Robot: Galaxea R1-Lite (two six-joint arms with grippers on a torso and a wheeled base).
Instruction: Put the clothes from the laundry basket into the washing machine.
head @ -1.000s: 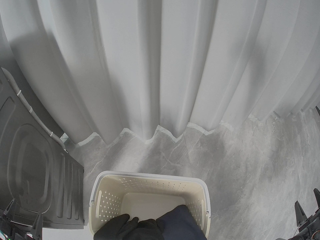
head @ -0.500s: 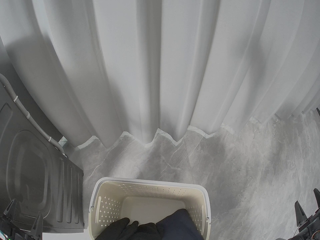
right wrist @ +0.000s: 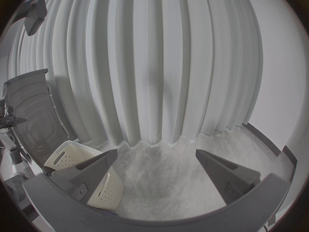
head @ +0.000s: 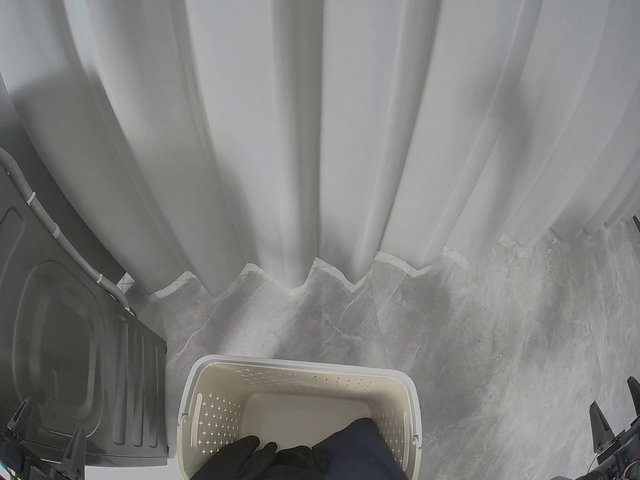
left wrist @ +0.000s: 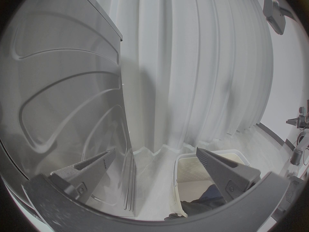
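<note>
A cream laundry basket (head: 300, 363) stands on the floor at the bottom centre of the head view. Dark clothes (head: 347, 449), a navy piece beside a black one, lie in its near end. A grey washing machine (head: 67, 341) shows its ribbed metal panel to the left of the basket. My left gripper (head: 50, 428) hangs open and empty beside that panel, left of the basket. The left wrist view has the left gripper (left wrist: 155, 149), the basket (left wrist: 190, 165) and the clothes (left wrist: 206, 195). My right gripper (head: 613, 401) is open over bare floor, well to the right of the basket (right wrist: 69, 153).
A white pleated curtain (head: 320, 135) hangs to the floor behind the basket. A ribbed drain hose (head: 60, 235) runs down the machine's back edge. Grey marbled floor (head: 507, 341) spreads out to the right of the basket.
The head camera tilted slightly a second ago, so the basket sits lower in the picture. Basket, clothes and both grippers have kept their places.
</note>
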